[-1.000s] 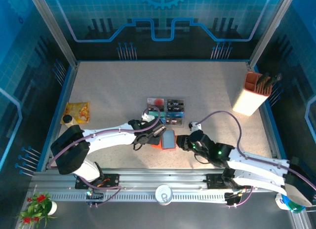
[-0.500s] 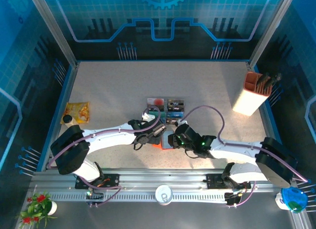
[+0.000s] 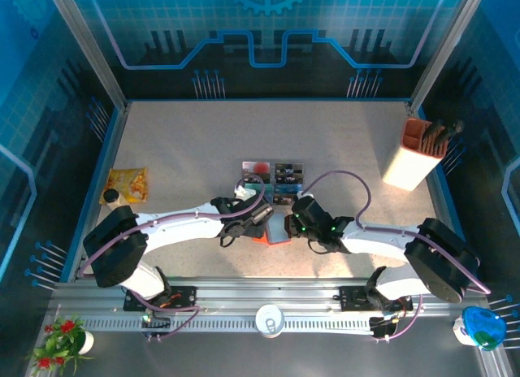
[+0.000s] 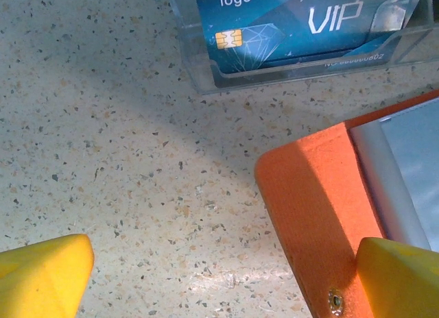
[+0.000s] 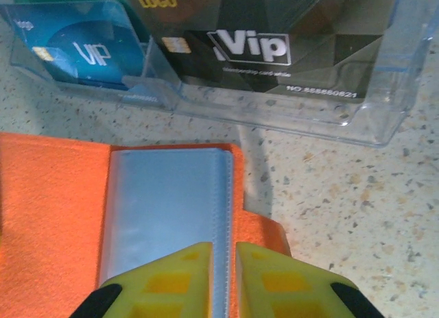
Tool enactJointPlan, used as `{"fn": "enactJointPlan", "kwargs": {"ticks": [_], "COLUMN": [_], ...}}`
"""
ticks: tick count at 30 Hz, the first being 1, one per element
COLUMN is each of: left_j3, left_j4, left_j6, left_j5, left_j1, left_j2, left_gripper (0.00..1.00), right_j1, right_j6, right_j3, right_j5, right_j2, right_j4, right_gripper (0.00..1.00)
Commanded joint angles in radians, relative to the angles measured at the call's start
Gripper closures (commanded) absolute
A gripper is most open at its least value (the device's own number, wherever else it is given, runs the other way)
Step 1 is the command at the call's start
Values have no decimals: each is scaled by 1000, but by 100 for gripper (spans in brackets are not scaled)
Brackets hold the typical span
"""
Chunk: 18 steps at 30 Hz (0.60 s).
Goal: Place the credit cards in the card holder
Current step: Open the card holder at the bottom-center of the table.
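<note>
One card holder [image 5: 48, 215] lies open on the worktop [image 5: 357, 208], just before the single clear tray [image 5: 384, 119]. My right gripper [image 5: 224, 263], arm stretched low, is closing over its grey-blue pocket edge. My left gripper [image 4: 226, 263] stands released, straddling an orange corner. In the tray I see several cards, among them blue, green and black ones [image 5: 274, 51].

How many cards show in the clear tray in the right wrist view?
At least 3: a blue card with a green one behind it in the left compartment and a black card in the compartment right of it. Others may be hidden behind them.
</note>
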Motion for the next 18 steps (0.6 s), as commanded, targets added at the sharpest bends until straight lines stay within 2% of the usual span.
{"fn": "enactJointPlan", "kwargs": {"ticks": [1,12,18], "left_j3": [-24,-43,-48], "left_j4": [11,17,-38], "left_j6": [24,45,26], "left_j5": [-5,3,-34], "left_j1": [5,6,11], "left_j2": [-29,-43,-18], "left_gripper": [1,1,1], "right_j1": [-23,-72,-71], "right_j6": [-19,-12,27], "right_j3": [-31,-79,-110], "right_j5": [1,-24,-40], "right_j2": [9,48,35], "right_j4": [-7,19,30], "right_gripper": [84,87,91]}}
